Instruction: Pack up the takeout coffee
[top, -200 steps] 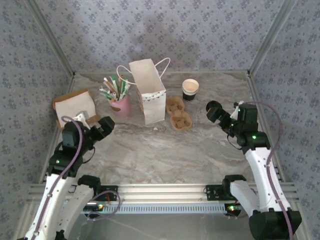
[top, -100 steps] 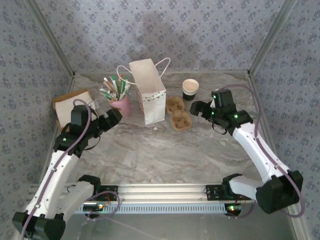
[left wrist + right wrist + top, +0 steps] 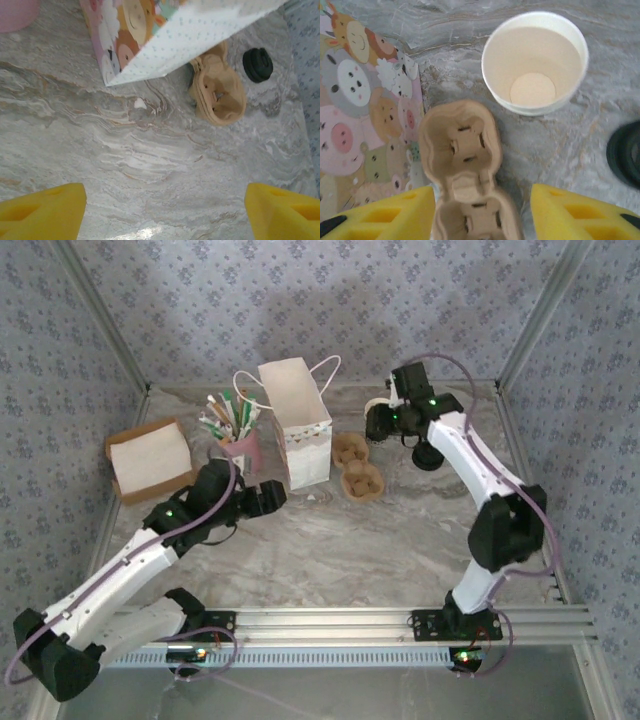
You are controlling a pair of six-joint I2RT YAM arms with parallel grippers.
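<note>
The small paper cup with the pale cream inside (image 3: 535, 62) stands upright and uncovered on the grey marbled counter (image 3: 150, 150), just beside the far end of the brown moulded-pulp cup carrier (image 3: 465, 165). The round black plastic lid (image 3: 258, 65) lies flat on the counter near it, apart from the cup. The right fingers (image 3: 580, 215) are spread apart and hold nothing. In the wrist view they hover above the carrier, and the cup is ahead of them, not between them. The left fingers (image 3: 42, 210) are also wide apart and empty, over bare counter near the foot of the white paper bag printed with cartoon animals (image 3: 190, 30).

The step in hand seems to be the taking of the cup by the right arm. To do it well, I think the fingers should go forward until the cup is centred between them, then come down and take the wall under the rim, not the rim itself. The paper wall will probably yield, so the closing must be soft and the cup kept upright. The carrier and the bag are close, so the fingers should not push them.

Counted: one cup, one lid, one carrier with two wells, one bag, one pink cup (image 3: 243, 445) holding several straws (image 3: 228, 412), one open cardboard box (image 3: 148, 458).
</note>
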